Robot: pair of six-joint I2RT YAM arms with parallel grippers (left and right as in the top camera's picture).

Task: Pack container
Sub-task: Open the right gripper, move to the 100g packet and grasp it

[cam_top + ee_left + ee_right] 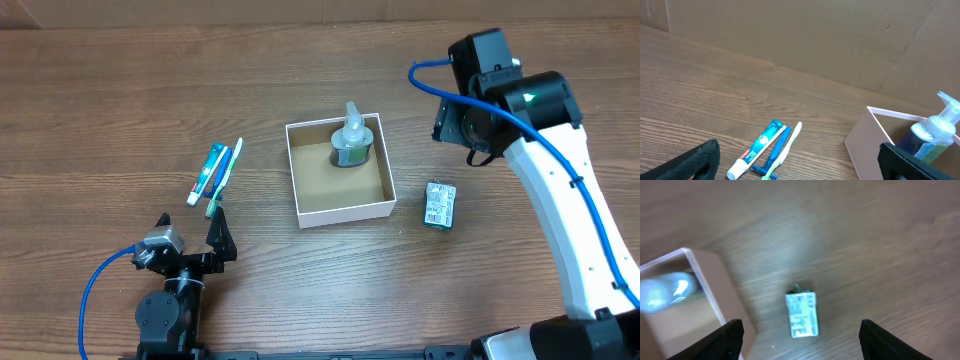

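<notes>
The container [342,210] is a square white box with a brown inside, in the middle of the table. A pump bottle [351,141] stands in its far corner. A toothpaste tube [207,170], a blue razor [219,168] and a green toothbrush [227,176] lie together left of it. A small green-and-white packet [439,205] lies right of it. My left gripper [800,165] is open and empty, low near the front edge, facing the toothpaste [756,149] and box [862,145]. My right gripper [801,340] is open and empty, high above the packet [802,315].
A brown cardboard wall [790,35] stands behind the table. Bare wood table [120,90] surrounds the items. The right arm [560,190] reaches in from the right side.
</notes>
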